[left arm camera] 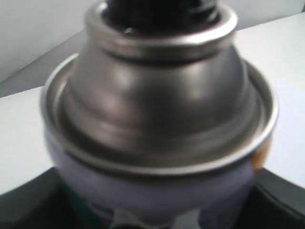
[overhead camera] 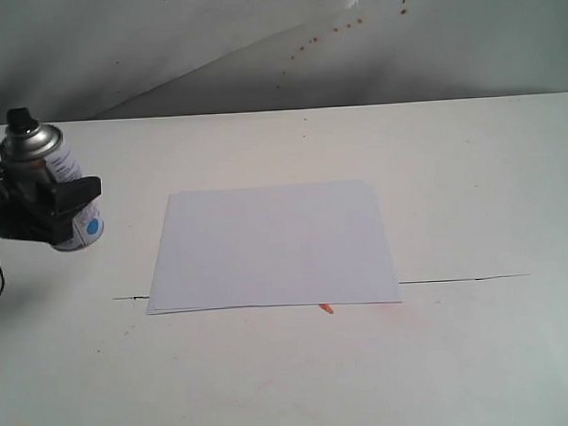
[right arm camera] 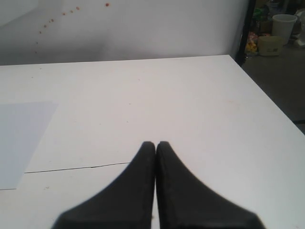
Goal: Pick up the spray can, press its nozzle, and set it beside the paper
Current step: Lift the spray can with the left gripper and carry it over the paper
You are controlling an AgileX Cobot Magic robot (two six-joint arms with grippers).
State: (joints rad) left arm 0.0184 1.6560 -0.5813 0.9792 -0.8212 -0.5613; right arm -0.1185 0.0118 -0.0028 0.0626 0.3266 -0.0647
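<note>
The spray can [overhead camera: 58, 176] is at the far left of the table, leaning slightly, silver with a white label and a blue dot. Its black nozzle [overhead camera: 21, 119] is on top with nothing touching it. My left gripper [overhead camera: 65, 209] is shut on the can's body, with a black finger [overhead camera: 76, 197] across the label. The can's base is clear of the table. In the left wrist view the domed shoulder [left arm camera: 162, 95] fills the frame and the nozzle [left arm camera: 157, 9] is cut off. The paper [overhead camera: 271, 247] lies flat mid-table, to the right of the can. My right gripper [right arm camera: 156, 145] is shut, empty, over bare table, with the paper [right arm camera: 19, 138] off to one side.
A thin dark seam [overhead camera: 461, 280] runs across the white table [overhead camera: 471, 186] along the paper's near edge. A small orange mark [overhead camera: 326, 308] sits just in front of the paper. The table edge [right arm camera: 267, 95] drops to a floor with a bucket [right arm camera: 284, 24] and clutter.
</note>
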